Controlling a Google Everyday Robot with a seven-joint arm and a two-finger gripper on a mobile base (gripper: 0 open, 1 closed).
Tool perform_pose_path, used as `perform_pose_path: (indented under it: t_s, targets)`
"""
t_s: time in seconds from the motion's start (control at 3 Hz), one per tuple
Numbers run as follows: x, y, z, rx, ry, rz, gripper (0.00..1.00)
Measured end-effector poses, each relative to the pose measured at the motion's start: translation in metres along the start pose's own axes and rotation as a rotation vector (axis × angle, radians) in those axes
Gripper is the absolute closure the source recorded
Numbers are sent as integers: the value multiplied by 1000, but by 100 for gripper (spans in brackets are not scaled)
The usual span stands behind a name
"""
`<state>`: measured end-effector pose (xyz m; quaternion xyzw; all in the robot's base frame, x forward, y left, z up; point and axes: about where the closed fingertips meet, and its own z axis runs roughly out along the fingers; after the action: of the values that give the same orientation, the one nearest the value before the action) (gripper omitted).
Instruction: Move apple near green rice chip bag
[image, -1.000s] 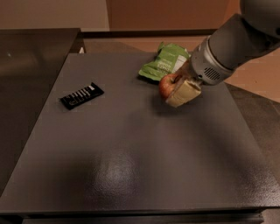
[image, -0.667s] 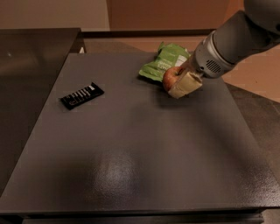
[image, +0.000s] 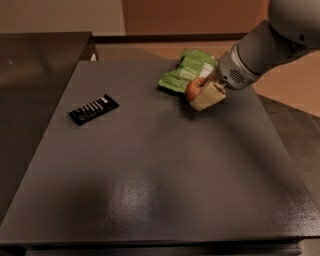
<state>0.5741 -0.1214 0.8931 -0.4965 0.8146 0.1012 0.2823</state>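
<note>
In the camera view the apple (image: 193, 88), small, round and red with a paler patch, sits low at the far right part of the dark grey tabletop (image: 150, 190), just beside the near edge of the crinkled green rice chip bag (image: 189, 70) with its white label panel. The claw (image: 201, 95), reaching in from the right, has its cream-coloured fingers opening around the apple. A flat black bar (image: 93, 109) with white stripes lies well apart on the left.
</note>
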Motion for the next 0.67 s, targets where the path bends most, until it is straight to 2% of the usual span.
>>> perform_pose_path:
  t_s: [0.33,0.67]
  targets:
    - [10,2,12,-11,16,32,36]
    - [18,6,21,20,27,49,12]
